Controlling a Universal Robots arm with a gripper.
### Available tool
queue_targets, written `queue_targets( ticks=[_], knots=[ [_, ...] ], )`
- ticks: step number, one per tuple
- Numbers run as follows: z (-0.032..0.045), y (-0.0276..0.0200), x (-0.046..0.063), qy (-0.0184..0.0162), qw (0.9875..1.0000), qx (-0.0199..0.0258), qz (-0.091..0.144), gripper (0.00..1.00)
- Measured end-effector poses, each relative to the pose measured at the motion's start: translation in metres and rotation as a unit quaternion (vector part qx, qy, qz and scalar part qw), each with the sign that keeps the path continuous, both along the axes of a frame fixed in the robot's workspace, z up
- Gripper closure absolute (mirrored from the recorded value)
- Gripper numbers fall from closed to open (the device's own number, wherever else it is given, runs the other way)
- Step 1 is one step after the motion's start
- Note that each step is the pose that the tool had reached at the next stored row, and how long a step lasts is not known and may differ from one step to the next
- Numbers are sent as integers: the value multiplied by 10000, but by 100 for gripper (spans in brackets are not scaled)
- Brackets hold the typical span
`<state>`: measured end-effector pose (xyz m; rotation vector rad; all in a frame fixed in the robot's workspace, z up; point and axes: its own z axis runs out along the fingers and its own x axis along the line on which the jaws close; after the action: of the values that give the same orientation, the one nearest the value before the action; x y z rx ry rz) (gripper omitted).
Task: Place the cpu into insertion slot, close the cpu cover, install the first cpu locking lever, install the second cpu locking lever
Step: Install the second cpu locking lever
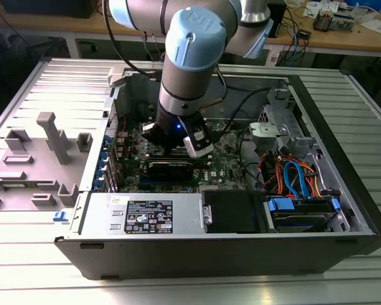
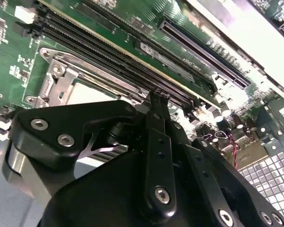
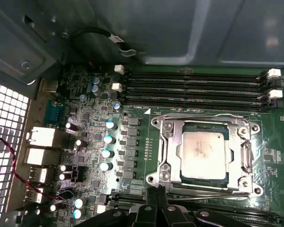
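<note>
The cpu point(image 3: 203, 150), a square chip with a silver-grey top, lies flat in the insertion slot point(image 3: 248, 158) on the green board. The cpu cover point(image 3: 173, 142), a silver frame plate, lies down around the chip. One thin wire locking lever point(image 3: 203, 117) runs along the edge by the memory slots and another point(image 3: 213, 190) along the opposite edge. My gripper point(image 3: 156, 193) is shut, its narrow black tips pressed together just beside the socket corner at that second lever's end. The tips point(image 2: 156, 94) sit beside the cover point(image 2: 57, 78). The gripper point(image 1: 170, 151) is low over the board.
Long black memory slots point(image 3: 194, 90) run beside the socket, with a row of capacitors point(image 3: 106, 139) and a black cable point(image 3: 104, 34) above. The case holds a power supply point(image 1: 146, 216) and coloured drive cables point(image 1: 298, 178). A grey fixture point(image 1: 51, 136) stands outside.
</note>
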<state>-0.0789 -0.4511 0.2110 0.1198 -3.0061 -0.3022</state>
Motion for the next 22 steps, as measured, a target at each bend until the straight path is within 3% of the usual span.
queue_targets(
  ticks=[2,10,22],
  knots=[
    [-1,0,-5,-24,10000,1,1,89],
    [-9,-1,-7,-26,10000,11,1,89],
    [-65,0,-28,-27,9999,105,2,89]
  ],
)
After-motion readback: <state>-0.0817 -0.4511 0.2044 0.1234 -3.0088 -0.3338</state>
